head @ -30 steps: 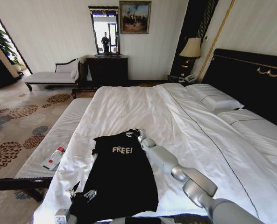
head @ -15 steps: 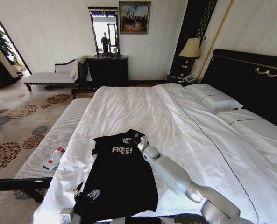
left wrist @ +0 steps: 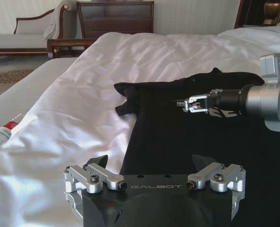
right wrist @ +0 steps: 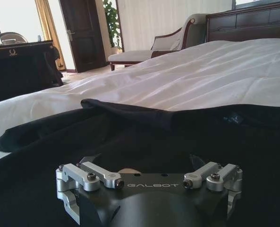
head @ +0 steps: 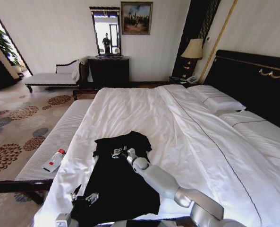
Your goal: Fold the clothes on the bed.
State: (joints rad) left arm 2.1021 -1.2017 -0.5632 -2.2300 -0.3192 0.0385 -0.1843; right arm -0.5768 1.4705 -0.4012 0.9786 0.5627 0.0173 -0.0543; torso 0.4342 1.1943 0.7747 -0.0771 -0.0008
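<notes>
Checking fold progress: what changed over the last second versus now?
The right gripper moved from the T-shirt's far right shoulder toward the robot's left and nearer, onto the chest; the right sleeve still lies spread out and the lettering is mostly covered. It grips no cloth. The left gripper stayed at the near hem, and the bed and the bottle on the bench stayed put.

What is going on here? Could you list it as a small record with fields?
Setting: bed with white bedding
Garment: black T-shirt lying on the bedding
Right gripper: over the shirt's chest, partly covering the white lettering
Left gripper: at the shirt's near hem
Nearby: grey bench with a bottle on it
</notes>
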